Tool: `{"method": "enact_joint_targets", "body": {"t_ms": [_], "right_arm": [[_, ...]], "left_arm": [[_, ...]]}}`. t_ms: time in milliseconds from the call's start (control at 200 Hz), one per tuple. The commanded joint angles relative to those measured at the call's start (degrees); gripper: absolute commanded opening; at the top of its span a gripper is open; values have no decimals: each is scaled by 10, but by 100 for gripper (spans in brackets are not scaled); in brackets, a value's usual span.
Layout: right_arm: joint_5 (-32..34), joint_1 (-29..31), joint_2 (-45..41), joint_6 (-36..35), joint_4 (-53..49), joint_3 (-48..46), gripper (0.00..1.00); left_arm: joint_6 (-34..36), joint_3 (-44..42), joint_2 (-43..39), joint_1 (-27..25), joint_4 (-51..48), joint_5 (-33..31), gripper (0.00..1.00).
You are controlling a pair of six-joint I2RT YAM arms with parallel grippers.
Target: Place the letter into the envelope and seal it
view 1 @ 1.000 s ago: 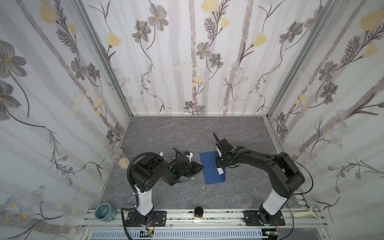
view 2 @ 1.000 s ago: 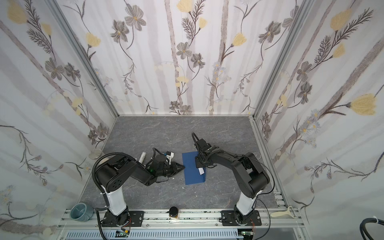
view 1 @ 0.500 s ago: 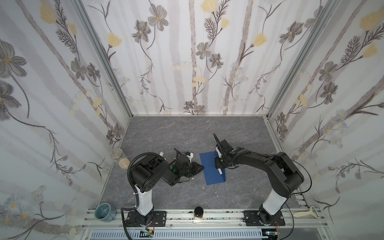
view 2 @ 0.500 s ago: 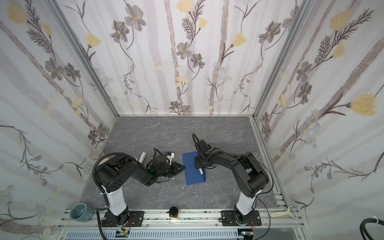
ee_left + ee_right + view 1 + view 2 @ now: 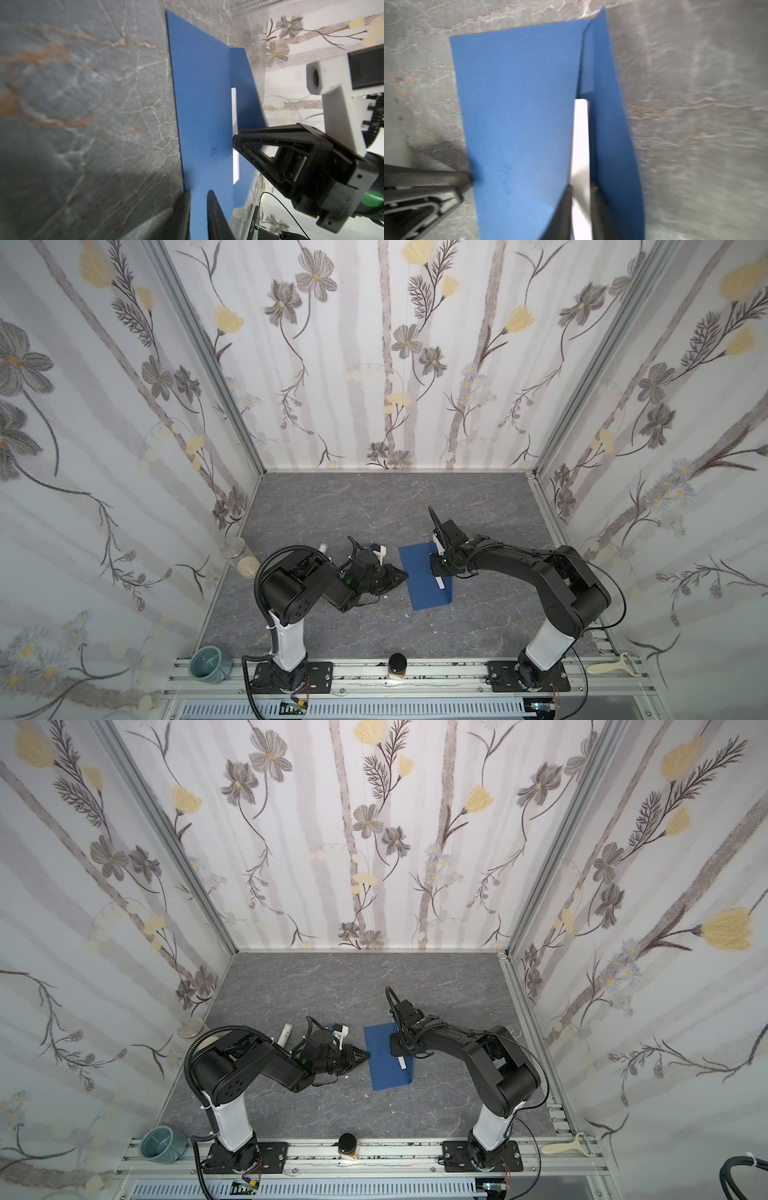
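The dark blue envelope [image 5: 419, 583] [image 5: 384, 1067] lies flat on the grey table between my two arms. Its flap [image 5: 610, 124] stands up along the long side away from the left arm. Only a narrow white strip of the letter [image 5: 580, 135] [image 5: 234, 116] [image 5: 440, 583] shows at the mouth. My right gripper [image 5: 581, 188] [image 5: 437, 573] straddles that strip, jaws a little apart. My left gripper [image 5: 198, 192] [image 5: 404, 573] sits at the opposite long edge. A narrow gap shows between its fingers, with envelope blue in it.
A white tube [image 5: 286, 1033] lies behind the left arm near the wall. On the front rail stand a teal cup [image 5: 210, 662] and a dark jar [image 5: 398, 664], and a pale peeler [image 5: 615, 666] lies at the right end. Two round discs [image 5: 234, 547] rest by the left wall.
The right gripper's jaws have parted from the white strip. Both arms and the envelope have barely moved.
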Motion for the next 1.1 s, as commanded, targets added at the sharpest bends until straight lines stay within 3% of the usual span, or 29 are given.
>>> {"method": "enact_joint_targets", "body": {"t_ms": [0, 1094], "right_arm": [[6, 1, -10, -5, -2, 7, 32], [33, 1, -2, 6, 12, -2, 58]], "left_arm": [[-5, -1, 0, -1, -34, -7, 19], [-16, 44, 7, -30, -33, 3, 19]]}}
